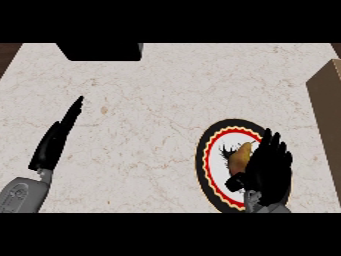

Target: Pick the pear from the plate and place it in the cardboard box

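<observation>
A yellow-brown pear (240,154) lies on a round plate (211,145) with a black rim, a red ring and a white centre, at the lower right of the counter. My right hand (269,167) covers the plate's right half, its fingers extended beside the pear's right side and the thumb low at its near end. Much of the pear is hidden by the hand. The cardboard box (337,125) stands at the right edge, just beyond the plate. My left hand (55,140) rests at the left with straight fingers, holding nothing.
A black object (101,51) sits at the counter's far edge, left of centre. Dark wood floor shows past the counter at the top left and top right corners. The marble counter top (151,105) stretches between the two hands.
</observation>
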You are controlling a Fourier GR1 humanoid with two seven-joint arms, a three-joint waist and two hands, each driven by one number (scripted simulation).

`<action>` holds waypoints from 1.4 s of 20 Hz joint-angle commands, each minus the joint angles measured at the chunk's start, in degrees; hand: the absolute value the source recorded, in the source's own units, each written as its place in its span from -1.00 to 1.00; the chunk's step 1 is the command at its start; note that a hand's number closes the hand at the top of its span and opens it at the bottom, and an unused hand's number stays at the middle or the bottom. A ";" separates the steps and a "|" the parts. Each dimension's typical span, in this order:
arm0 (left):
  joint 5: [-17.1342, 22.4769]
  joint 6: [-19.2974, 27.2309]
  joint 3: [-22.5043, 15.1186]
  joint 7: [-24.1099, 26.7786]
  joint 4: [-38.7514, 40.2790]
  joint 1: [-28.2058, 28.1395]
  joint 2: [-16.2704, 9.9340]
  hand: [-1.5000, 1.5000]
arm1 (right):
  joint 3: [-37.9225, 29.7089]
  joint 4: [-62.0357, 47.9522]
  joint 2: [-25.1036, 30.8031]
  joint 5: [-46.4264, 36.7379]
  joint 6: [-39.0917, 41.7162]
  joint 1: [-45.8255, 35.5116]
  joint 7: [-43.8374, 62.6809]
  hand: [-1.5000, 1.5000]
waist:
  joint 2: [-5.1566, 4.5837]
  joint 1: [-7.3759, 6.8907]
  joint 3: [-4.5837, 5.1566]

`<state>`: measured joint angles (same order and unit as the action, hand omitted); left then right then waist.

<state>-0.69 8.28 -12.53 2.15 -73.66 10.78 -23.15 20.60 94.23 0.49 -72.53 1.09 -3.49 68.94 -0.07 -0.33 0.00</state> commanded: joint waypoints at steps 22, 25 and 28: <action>-3.95 -1.60 2.18 -3.58 -7.22 -4.34 1.97 0.00 | -3.83 -17.29 1.23 -5.58 -7.81 -6.26 0.17 1.00 | 0.16 -0.04 -0.02; -3.83 -2.36 3.19 0.84 -2.21 -3.80 2.71 0.00 | -2.98 -21.35 -0.49 -10.75 -11.61 -7.88 0.97 1.00 | -0.04 0.01 0.01; -2.85 -4.19 5.38 2.79 -0.65 -3.70 1.45 0.00 | -3.97 -17.88 0.01 -12.36 -11.03 -6.57 0.29 1.00 | 0.08 0.26 0.02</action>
<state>-4.25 5.43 -8.79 2.87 -74.97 8.25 -20.88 17.45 79.04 -0.03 -79.33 -6.17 -10.98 63.71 0.84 -0.23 0.44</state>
